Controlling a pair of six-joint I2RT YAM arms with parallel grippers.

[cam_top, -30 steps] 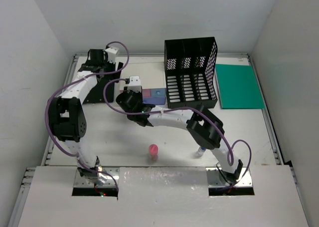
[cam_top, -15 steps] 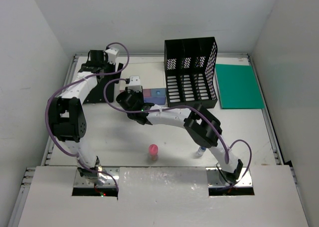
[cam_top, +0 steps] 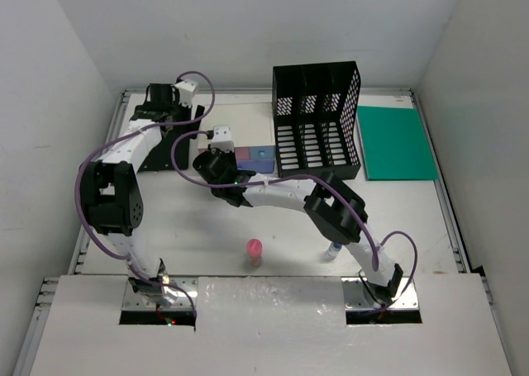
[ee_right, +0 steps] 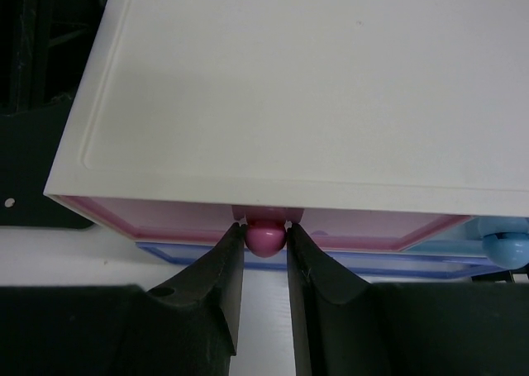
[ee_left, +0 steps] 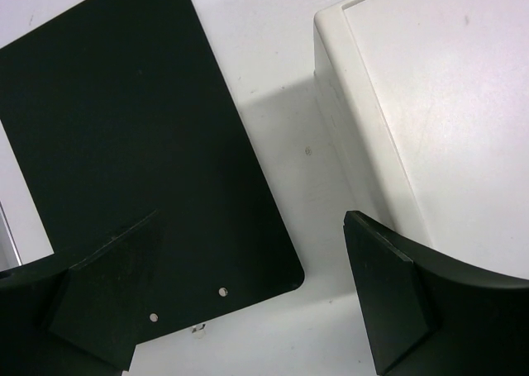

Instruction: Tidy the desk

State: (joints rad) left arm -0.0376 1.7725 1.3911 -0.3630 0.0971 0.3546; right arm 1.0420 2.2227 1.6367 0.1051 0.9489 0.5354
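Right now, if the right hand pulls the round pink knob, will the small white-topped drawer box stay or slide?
The small white-topped drawer box looks light and seems to rest loose on the smooth white desk, so it may slide instead of opening. The round pink knob, pinched in the right hand, looks glossy and could slip out.
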